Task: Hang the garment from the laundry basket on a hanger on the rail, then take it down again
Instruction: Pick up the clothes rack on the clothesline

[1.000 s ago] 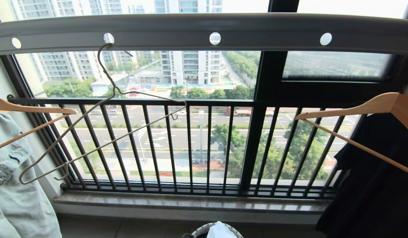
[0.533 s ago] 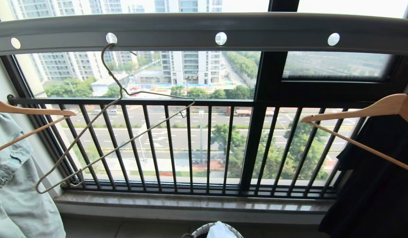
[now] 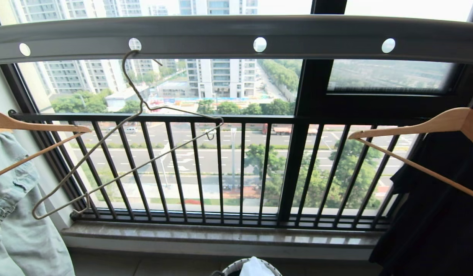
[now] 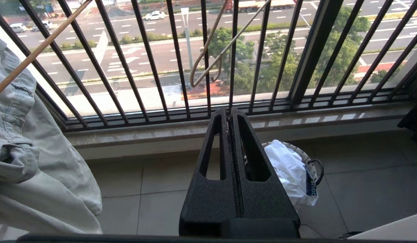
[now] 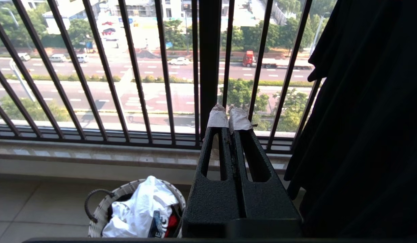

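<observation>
Head view: the rail (image 3: 236, 36) spans the top of the frame, pierced by 4 round holes. The hanger (image 3: 125, 153) hooks through the 2nd hole from the left and hangs tilted, its lower end down at the left, in front of the black window railing (image 3: 221, 168). A wooden hanger (image 3: 37, 134) carries a pale denim garment (image 3: 18, 214) at the left; another wooden hanger (image 3: 424, 142) carries a dark garment (image 3: 435, 214) at the right. The laundry basket (image 3: 230, 270) with the garment (image 3: 255, 266) sits at the bottom edge. Neither arm appears.

Left wrist view: the left gripper (image 4: 229, 113) has its fingers pressed together, empty, above the floor. The garment (image 4: 289, 172) lies heaped in the laundry basket (image 4: 313, 165) just beyond it.

Right wrist view: the right gripper (image 5: 228, 119), tips wrapped in white tape, is closed and empty. The garment (image 5: 140, 206) fills the laundry basket (image 5: 103, 209), over a red cloth (image 5: 171, 221).
</observation>
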You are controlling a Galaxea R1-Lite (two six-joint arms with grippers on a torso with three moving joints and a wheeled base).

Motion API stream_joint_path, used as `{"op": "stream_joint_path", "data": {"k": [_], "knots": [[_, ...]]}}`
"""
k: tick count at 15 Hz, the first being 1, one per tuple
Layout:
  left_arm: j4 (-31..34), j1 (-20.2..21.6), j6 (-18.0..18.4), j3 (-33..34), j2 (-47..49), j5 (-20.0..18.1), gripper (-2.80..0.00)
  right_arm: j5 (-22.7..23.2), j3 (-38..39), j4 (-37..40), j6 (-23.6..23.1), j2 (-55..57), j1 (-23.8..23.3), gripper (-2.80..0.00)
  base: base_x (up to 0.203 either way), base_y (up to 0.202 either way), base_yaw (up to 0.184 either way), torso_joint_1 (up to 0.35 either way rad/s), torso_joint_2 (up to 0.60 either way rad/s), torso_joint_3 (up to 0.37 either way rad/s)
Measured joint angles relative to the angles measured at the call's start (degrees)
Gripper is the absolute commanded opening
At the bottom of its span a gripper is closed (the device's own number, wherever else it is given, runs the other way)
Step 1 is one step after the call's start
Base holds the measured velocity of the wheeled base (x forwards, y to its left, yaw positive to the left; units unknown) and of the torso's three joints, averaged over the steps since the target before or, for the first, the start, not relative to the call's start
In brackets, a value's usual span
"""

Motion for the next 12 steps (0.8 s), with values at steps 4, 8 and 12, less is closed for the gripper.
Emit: {"op": "stream_joint_path", "data": {"k": [4,8,12], "knots": [[11.70,-2.55,1.23,-12.78,10.89,-1.30,-2.80,0.00,-0.02,-0.02,0.00,0.00,0.00,-2.80,0.000,0.000,0.000,0.000,0.00,0.000],[14.75,-4.79,2.24,-21.66,20.15,-1.63,-2.80,0.00,-0.02,0.00,0.00,0.00,0.00,-2.80,0.000,0.000,0.000,0.000,0.00,0.000],[16.41,-7.99,3.76,-27.27,27.57,-2.11,0.00,0.00,0.00,0.00,0.00,0.00,0.00,-2.80,0.000,0.000,0.000,0.000,0.00,0.000]]}}
